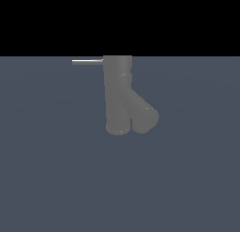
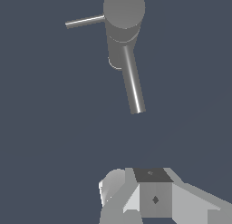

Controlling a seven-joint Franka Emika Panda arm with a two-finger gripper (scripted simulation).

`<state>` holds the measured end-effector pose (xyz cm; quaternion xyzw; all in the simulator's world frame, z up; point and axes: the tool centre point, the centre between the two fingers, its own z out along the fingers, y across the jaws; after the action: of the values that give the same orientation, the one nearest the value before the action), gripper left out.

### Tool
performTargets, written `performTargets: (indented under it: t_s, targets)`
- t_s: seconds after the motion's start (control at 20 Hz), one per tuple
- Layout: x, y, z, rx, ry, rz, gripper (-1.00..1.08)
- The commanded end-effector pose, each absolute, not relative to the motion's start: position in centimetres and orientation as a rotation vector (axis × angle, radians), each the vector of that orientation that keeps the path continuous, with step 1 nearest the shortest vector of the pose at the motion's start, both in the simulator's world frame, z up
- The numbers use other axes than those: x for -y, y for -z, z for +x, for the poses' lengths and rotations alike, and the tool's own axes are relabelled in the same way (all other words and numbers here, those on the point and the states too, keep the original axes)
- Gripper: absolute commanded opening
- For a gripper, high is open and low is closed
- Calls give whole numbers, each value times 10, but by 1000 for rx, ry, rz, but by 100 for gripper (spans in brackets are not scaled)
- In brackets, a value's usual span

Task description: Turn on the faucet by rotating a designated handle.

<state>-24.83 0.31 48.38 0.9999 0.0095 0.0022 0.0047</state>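
Grey matte faucet (image 1: pixel 119 92) stands mid-bench (image 1: pixel 47 179), its thin silver handle (image 1: pixel 87 62) pointing to nine o'clock in the exterior view, unobstructed for a push. The white claw (image 2: pixel 136 196) hangs apart from the faucet, holding nothing; its opening cannot be told.

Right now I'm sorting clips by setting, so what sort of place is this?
Probably a bare simulated test scene, not a real kitchen or bathroom: a grey faucet with a thin handle stands alone on a flat, featureless blue-grey floor under a black void, with no sink or walls.
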Motion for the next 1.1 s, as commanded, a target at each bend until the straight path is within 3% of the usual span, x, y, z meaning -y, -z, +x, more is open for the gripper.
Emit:
performTargets:
  t_s: [0.0, 1.05]
  targets:
    - [-3, -484, -248, -30, -7, 3132, -100]
    - [-18, -488, -232, -8, -4, 3169, -100]
